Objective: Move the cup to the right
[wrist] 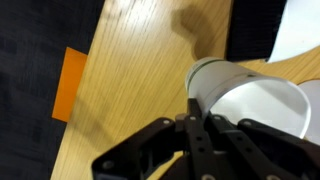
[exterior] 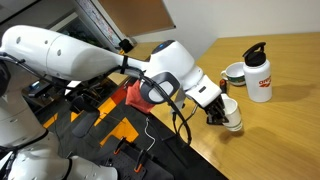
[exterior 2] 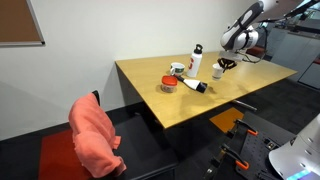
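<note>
The small white cup (exterior: 233,119) is over the middle of the table in both exterior views (exterior 2: 217,72). My gripper (exterior: 219,108) comes down over it from above, also seen in an exterior view (exterior 2: 225,64). In the wrist view the cup (wrist: 255,100) fills the right side. My black fingers (wrist: 196,118) are closed on its rim, one inside and one outside the wall. The cup hangs clearly above the wood.
A tall white bottle with a black cap (exterior: 258,73) (exterior 2: 195,62) stands beside a white green-banded mug (exterior: 234,72) (exterior 2: 177,69). An orange round object (exterior 2: 169,84) and a lying black-and-white item (exterior 2: 193,87) sit on the wooden table (exterior 2: 230,100). A red cloth drapes a chair (exterior 2: 92,135).
</note>
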Robot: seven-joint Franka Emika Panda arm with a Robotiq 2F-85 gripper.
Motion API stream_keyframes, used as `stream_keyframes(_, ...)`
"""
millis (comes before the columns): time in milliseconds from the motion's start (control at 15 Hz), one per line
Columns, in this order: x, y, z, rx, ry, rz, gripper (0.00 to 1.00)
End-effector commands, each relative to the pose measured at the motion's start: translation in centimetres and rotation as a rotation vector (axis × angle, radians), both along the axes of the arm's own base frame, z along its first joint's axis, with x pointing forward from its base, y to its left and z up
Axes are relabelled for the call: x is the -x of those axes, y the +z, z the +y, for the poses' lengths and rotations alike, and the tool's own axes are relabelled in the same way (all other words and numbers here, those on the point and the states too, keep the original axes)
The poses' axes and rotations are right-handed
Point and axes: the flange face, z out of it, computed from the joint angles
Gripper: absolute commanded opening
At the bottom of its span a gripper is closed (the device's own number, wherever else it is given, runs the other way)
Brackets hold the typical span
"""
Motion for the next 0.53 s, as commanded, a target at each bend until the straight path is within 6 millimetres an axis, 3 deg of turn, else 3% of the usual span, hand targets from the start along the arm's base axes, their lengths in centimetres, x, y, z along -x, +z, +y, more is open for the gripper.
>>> stream_keyframes(0,-2.3,-0.8,-2.7,0.06,-0.067,-0.035,0.01)
stream_keyframes(467,-5.7,-4.6,-6.2,0.082,-0.119,-0.03,0.01)
